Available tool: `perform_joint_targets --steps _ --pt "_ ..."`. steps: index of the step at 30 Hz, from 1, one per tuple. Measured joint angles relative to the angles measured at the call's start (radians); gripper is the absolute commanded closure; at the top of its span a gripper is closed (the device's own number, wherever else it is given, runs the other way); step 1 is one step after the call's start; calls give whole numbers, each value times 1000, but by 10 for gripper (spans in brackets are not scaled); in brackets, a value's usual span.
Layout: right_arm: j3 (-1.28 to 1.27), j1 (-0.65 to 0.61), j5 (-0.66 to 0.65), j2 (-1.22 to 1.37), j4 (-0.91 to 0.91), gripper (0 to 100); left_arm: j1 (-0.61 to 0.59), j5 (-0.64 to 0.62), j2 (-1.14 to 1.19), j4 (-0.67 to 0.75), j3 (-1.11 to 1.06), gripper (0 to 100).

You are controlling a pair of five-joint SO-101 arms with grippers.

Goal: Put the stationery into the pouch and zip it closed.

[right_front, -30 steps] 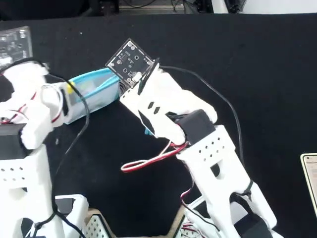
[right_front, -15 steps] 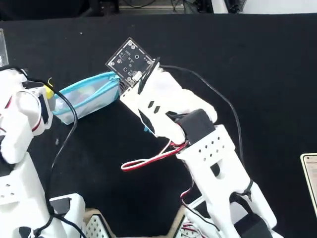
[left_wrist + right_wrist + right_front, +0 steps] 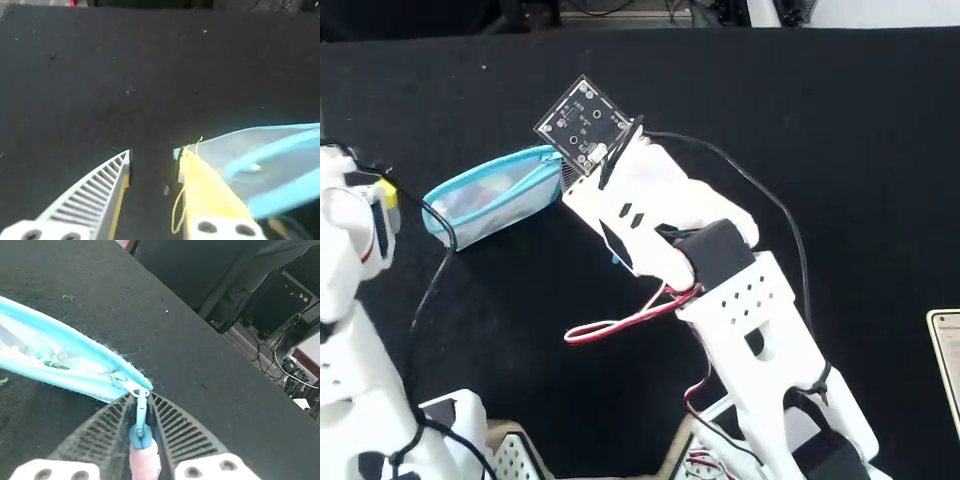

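Black counter (image 3: 820, 120): your right claw (image 3: 141, 397) is clenched on the zipper tab (image 3: 139, 426); left claw (image 3: 154, 154) is released beside the pouch (image 3: 485, 200). Pinch that end, then pull straight.

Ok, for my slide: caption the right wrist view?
Right gripper pinching the zipper pull of the blue pouch.

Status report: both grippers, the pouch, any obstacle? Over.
Right gripper shut on zipper pull. Left gripper open, at far end of pouch. It is unzipped, stationery inside. Nothing blocks the way.
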State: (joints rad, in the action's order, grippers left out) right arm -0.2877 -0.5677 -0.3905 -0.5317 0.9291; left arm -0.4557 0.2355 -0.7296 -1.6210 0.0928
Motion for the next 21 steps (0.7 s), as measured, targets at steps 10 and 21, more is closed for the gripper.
perform_joint_targets --steps 10,21 --pt "0 0 -2 0 0 988 -15 11 3 236 -394 834" --pt "0 0 -2 0 0 988 37 8 -293 -37 -408 834"
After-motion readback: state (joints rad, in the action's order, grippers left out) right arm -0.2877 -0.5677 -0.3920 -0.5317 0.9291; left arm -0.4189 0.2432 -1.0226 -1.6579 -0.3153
